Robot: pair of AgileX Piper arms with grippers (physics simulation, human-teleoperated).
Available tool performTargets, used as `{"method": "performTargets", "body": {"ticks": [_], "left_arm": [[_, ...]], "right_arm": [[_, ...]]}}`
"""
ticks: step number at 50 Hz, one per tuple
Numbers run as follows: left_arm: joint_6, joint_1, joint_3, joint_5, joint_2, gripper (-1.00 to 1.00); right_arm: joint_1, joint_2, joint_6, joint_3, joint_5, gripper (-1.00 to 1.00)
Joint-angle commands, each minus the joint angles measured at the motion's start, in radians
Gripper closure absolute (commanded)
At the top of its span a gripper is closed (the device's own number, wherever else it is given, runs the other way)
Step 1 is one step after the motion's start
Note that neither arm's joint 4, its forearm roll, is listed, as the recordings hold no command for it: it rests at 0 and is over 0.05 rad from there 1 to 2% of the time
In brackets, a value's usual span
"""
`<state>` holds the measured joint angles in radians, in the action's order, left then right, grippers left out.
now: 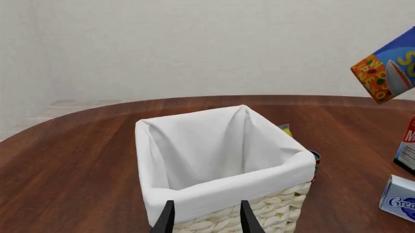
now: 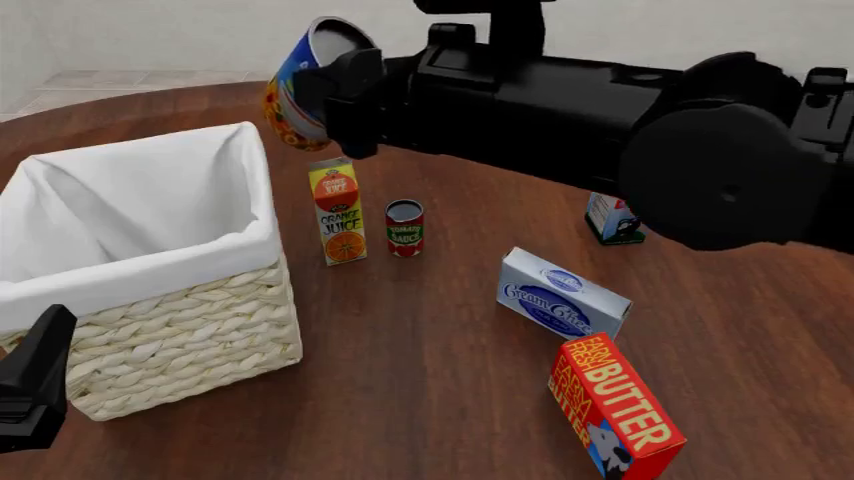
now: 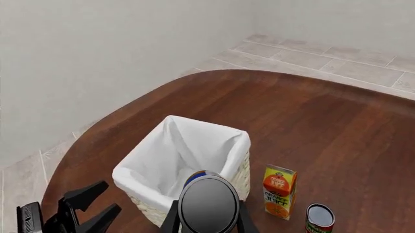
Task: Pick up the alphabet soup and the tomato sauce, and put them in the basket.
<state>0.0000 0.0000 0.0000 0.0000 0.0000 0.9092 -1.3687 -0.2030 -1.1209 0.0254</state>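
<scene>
High in the front view's upper left, the right gripper [image 2: 350,100] clamps the alphabet soup [image 2: 310,95], a small can tilted in the air above the table [image 2: 441,400], its silver-grey top turned toward the arm. Its label is blue and white with an orange band; in the left wrist view the can [image 1: 389,68] shows at the upper right edge with large yellow letters, only partly legible. From the right wrist view the round grey top [image 3: 209,204] fills the space between the black fingers, with the basket [image 3: 194,155] beyond it.

At the left of the front view stands the basket [image 2: 187,330], rectangular, of cream woven wicker with a white cloth liner folded over its rim. Just right of it stands an upright carton [image 2: 338,212] reading "ORANGE JUICE". Just right of the carton is the tomato sauce [image 2: 404,228], a small can with a red label, green band and dark top, upright on the table.

Right of centre lies a white-and-blue box [image 2: 563,297] lettered "Cream Cheese". At the lower right a red box [image 2: 617,408] reads "BUTTER". A small carton [image 2: 611,217] shows partly behind the bulky black right arm, which stretches in from the upper right.

At the lower left, the left gripper [image 1: 207,217] hangs beside the basket's near wall, fingers spread and holding nothing.
</scene>
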Motion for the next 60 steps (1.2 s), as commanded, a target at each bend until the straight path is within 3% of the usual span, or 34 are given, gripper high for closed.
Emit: {"method": "performTargets", "body": {"ticks": [1,27,60], "left_arm": [[0.0,0.0,0.0,0.0,0.0,-1.0],[0.0,0.0,0.0,0.0,0.0,-1.0],[0.0,0.0,0.0,0.0,0.0,-1.0]], "right_arm": [[0.015,-0.026,-0.019,-0.024,0.016,1.0],[0.068,-0.094,-0.035,-0.052,0.065,1.0],[0.107,-0.189,0.008,-0.159,0.053,1.0]]}}
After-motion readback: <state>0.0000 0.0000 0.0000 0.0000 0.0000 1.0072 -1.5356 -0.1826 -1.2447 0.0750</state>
